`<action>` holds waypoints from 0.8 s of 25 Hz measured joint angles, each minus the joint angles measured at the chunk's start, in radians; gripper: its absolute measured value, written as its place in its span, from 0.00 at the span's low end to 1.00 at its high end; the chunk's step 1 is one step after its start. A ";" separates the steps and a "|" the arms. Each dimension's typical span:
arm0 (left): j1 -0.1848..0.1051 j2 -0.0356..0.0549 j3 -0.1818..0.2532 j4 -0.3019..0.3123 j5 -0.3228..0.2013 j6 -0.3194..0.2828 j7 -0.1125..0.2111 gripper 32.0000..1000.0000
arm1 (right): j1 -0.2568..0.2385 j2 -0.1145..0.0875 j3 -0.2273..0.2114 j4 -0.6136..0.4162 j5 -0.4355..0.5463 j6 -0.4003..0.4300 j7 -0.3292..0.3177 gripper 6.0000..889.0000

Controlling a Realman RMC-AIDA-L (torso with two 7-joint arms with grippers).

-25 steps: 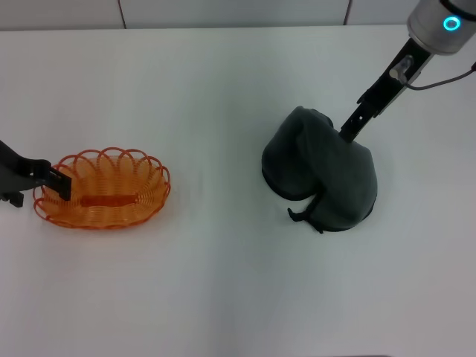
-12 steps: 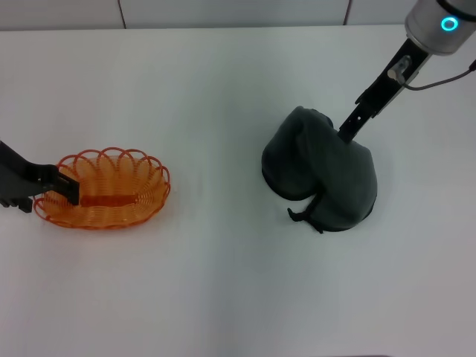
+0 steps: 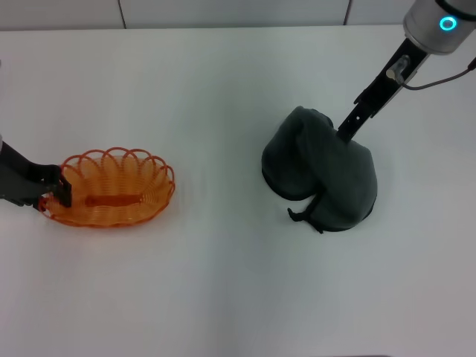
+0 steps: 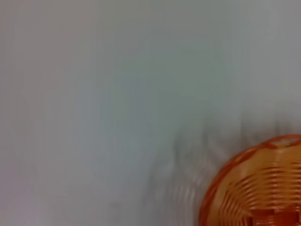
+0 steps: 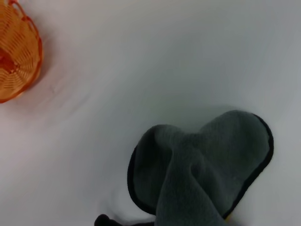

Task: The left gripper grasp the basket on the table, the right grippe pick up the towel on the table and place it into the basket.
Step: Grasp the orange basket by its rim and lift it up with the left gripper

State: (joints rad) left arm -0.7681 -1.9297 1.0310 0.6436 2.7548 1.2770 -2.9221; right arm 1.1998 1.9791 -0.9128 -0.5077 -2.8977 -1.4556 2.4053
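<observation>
The orange wire basket (image 3: 111, 198) stands on the white table (image 3: 223, 290) at the left. My left gripper (image 3: 58, 190), a black claw, is closing on the basket's left rim. The left wrist view shows only part of the basket (image 4: 254, 188). The dark grey-green towel (image 3: 320, 172) lies bunched at the right, with a small loop at its near edge. My right gripper (image 3: 348, 131) comes down from the far right, its slim fingers pinched on the towel's top fold. In the right wrist view the towel (image 5: 197, 174) rises in a ridge and the basket (image 5: 16, 52) is far off.
Bare white tabletop lies between the basket and the towel. A tiled wall edge (image 3: 223, 15) runs along the table's far side.
The left gripper has begun to close on the rim and pushed the basket a little to the right. The right gripper and the towel have hardly moved.
</observation>
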 joint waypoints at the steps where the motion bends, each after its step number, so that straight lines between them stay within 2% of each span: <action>1: 0.000 0.0000 0.000 -0.001 -0.002 -0.001 0.002 0.60 | 0.000 0.000 0.000 0.000 0.000 0.000 0.000 0.96; 9: 0.000 -0.0045 0.012 -0.012 -0.002 -0.029 0.024 0.17 | 0.006 0.000 0.000 0.000 0.000 0.000 -0.001 0.96; 20: -0.003 -0.0062 0.006 -0.011 -0.002 -0.027 0.058 0.13 | 0.008 0.000 -0.002 0.000 0.000 0.000 -0.002 0.96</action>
State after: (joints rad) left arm -0.7710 -1.9359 1.0370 0.6321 2.7526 1.2499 -2.8638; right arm 1.2082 1.9787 -0.9143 -0.5078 -2.8977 -1.4557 2.4037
